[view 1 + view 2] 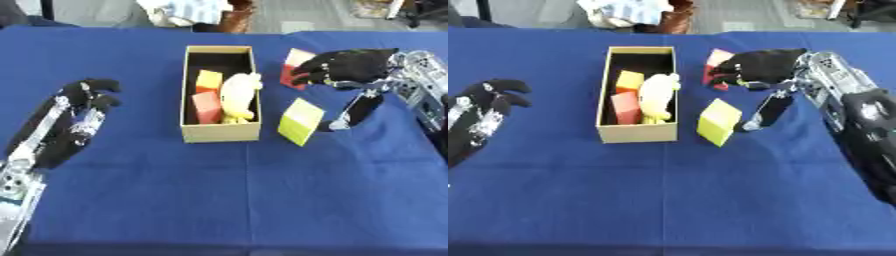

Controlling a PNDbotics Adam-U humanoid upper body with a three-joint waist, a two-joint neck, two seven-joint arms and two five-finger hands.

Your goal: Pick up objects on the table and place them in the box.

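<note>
An open cardboard box stands in the middle of the blue table. It holds a yellow block, a red block and a pale yellow soft toy. To its right a yellow-green cube sits tilted on the cloth. Behind that cube is a red and white block. My right hand reaches in from the right, its bent fingers at the block's right side and its thumb spread downward beside the cube. Open and holding nothing, my left hand lies at the left.
The blue cloth covers the whole table, with wide bare cloth in front of the box. Beyond the far edge lie a striped cloth bundle and a brown object.
</note>
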